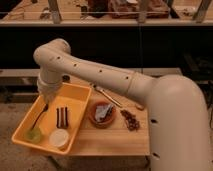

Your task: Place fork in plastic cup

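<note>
My gripper (pixel 45 101) hangs over the left part of the yellow tray (pixel 79 95), shut on the upper end of the slim dark fork (pixel 40 117). The fork slants down and to the left from the gripper. Its lower end reaches the rim of the small yellowish-green plastic cup (pixel 34 134), which stands in the tray's front left corner. Whether the tip is inside the cup or just above it, I cannot tell.
A cream-white cup (pixel 59 138) stands in the tray to the right of the green one, with a dark brown bar (pixel 62 116) behind it. On the wooden table (pixel 110 142) are a brown bowl (pixel 103 114), a long-handled silver utensil (pixel 107 95) and dark crumbs (pixel 131 120).
</note>
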`<control>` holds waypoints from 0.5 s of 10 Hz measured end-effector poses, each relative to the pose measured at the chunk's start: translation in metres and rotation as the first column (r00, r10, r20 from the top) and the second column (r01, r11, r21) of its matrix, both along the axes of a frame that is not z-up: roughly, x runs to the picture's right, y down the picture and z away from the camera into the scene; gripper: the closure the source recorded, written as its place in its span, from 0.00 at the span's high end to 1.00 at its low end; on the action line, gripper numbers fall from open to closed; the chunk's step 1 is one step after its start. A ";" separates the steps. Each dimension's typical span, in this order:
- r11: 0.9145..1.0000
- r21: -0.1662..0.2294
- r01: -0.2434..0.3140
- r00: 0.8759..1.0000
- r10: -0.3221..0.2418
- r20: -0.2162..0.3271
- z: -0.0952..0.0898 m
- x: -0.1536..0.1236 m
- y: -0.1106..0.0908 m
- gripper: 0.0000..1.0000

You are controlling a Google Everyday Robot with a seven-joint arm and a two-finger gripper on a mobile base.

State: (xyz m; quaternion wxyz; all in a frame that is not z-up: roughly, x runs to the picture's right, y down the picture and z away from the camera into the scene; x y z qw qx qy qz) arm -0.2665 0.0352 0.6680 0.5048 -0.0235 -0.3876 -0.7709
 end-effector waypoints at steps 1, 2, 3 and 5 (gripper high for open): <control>1.000 -0.002 0.008 1.000 -0.008 -0.010 0.006 -0.002 0.002 0.00; 1.000 -0.005 0.015 1.000 -0.015 -0.020 0.010 -0.004 0.004 0.00; 1.000 -0.006 0.028 0.999 -0.028 -0.025 0.012 -0.009 0.007 0.00; 0.999 0.002 0.050 0.998 -0.050 -0.039 0.012 -0.014 0.008 0.00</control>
